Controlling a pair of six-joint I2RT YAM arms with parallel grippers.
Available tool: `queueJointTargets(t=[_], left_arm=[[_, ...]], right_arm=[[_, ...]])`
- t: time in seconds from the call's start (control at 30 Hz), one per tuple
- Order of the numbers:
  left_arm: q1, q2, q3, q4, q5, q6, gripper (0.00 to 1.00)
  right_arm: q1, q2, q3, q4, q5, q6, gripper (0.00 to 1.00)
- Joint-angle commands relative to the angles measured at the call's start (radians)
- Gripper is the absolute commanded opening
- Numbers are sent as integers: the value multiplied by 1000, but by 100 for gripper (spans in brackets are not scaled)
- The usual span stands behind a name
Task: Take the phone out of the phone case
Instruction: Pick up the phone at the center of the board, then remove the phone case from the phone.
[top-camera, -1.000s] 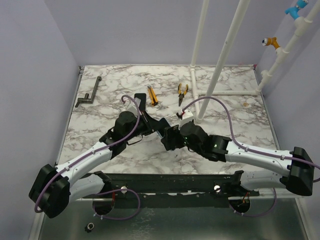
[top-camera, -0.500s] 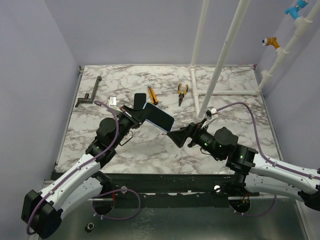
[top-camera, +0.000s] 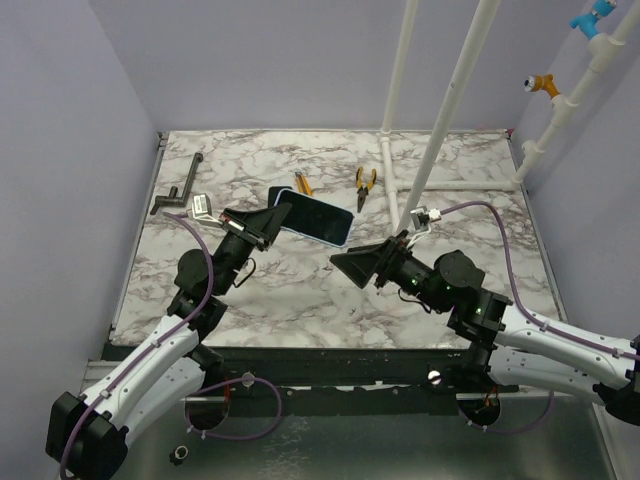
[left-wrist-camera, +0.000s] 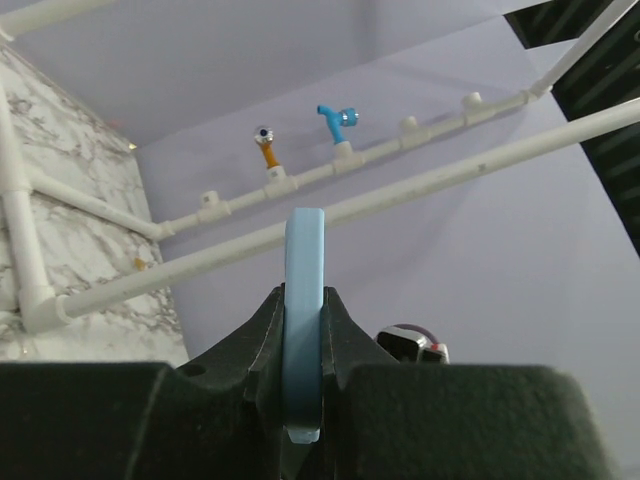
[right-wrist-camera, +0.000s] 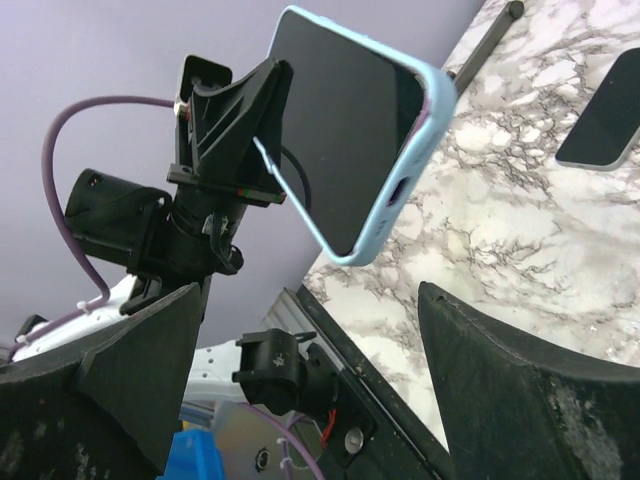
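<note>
The phone (top-camera: 322, 217) has a dark screen and sits in a light blue case (right-wrist-camera: 424, 140). It is held in the air above the marble table, tilted. My left gripper (top-camera: 266, 224) is shut on one end of the cased phone. In the left wrist view the case's blue edge (left-wrist-camera: 303, 300) stands pinched between the black fingers, and my left gripper (left-wrist-camera: 303, 405) is closed tight on it. My right gripper (top-camera: 352, 266) is open and empty, a short way right of the phone and facing it. In the right wrist view my right gripper (right-wrist-camera: 310, 400) frames the phone's screen (right-wrist-camera: 345, 130).
A dark flat slab (top-camera: 280, 195) lies on the table behind the held phone and shows in the right wrist view (right-wrist-camera: 605, 125). Yellow pliers (top-camera: 365, 183), a yellow knife (top-camera: 301, 186) and a black crank (top-camera: 178, 190) lie at the back. White pipes (top-camera: 440, 130) rise at the right.
Both grippers were together at the table's centre. The left gripper has since lifted the cased phone up and back to the left. The right gripper has risen and now stands open.
</note>
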Motion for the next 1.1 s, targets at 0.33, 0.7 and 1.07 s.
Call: queueJointTargets(t=[0.33, 0.7, 1.07], left_arm=[[3, -59, -15, 134, 28, -130, 0], [4, -63, -31, 134, 7, -152, 0], [5, -71, -34, 124, 1, -153, 0]], right_arm=[[-152, 91, 11, 213, -268, 58, 60], [-152, 144, 40, 255, -372, 35, 46], [-152, 163, 53, 239, -382, 22, 14]])
